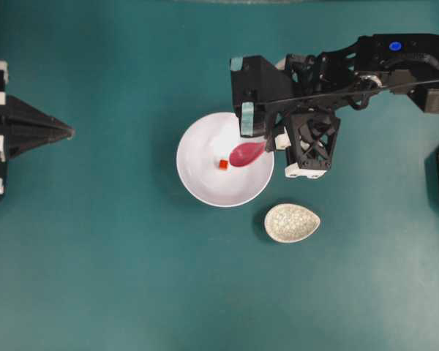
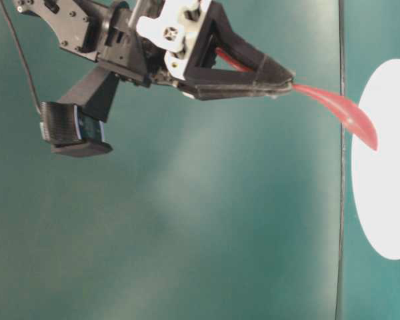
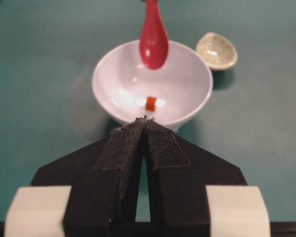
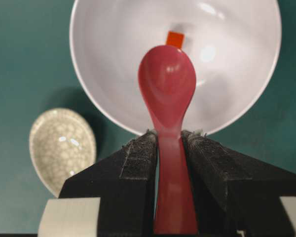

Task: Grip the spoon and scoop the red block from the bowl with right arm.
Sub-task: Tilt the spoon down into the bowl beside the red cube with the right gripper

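Note:
My right gripper (image 4: 168, 134) is shut on the handle of the pink spoon (image 4: 167, 81). The scoop points out over the white bowl (image 4: 98, 74). The small red block (image 4: 175, 39) lies on the bowl's floor just beyond the scoop's tip. From overhead, the spoon (image 1: 246, 154) hangs over the right part of the bowl (image 1: 197, 183), with the block (image 1: 223, 164) to its left and the right gripper (image 1: 267, 144) at the bowl's right rim. The left gripper (image 1: 69, 132) rests shut at the far left, empty. Its wrist view faces the bowl (image 3: 108, 94) and the block (image 3: 151, 102).
A speckled grey-white oval dish (image 1: 292, 222) sits on the teal table just right of and below the bowl. The right arm's black links stretch in from the upper right. In the table-level view the spoon (image 2: 340, 110) slopes down from the gripper (image 2: 290, 85).

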Robot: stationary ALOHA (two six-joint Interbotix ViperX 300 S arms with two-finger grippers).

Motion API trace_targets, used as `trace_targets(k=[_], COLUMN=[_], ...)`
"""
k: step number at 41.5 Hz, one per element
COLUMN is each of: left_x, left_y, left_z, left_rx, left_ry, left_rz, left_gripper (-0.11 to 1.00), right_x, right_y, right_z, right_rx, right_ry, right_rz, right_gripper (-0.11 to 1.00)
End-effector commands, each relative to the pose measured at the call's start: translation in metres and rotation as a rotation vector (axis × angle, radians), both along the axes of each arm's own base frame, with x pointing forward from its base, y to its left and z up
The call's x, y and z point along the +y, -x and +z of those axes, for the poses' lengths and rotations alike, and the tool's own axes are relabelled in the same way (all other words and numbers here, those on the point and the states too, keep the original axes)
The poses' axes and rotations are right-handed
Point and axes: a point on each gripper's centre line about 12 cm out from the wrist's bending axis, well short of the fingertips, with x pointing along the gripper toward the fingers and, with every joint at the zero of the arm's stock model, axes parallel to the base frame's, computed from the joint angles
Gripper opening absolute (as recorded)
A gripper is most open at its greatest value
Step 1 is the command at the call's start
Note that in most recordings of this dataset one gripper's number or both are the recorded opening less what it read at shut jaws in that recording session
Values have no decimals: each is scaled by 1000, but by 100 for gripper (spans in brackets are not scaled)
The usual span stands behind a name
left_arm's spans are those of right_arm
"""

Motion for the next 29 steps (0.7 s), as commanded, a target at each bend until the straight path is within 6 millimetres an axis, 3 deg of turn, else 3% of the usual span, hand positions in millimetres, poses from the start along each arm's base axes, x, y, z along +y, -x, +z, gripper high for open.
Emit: trace_targets(k=[1,29], left_x=[1,1], left_y=[-3,-3], left_z=[12,11], left_rx=[-29,-27], left_ry=[-5,-5], left_rz=[3,3], left_gripper=[0,0], right_x=[-1,-4], right_y=[-5,-17], right_z=[11,-19], right_rx=[-30,40], right_ry=[5,0], right_rz=[-1,11], right_gripper=[25,25])
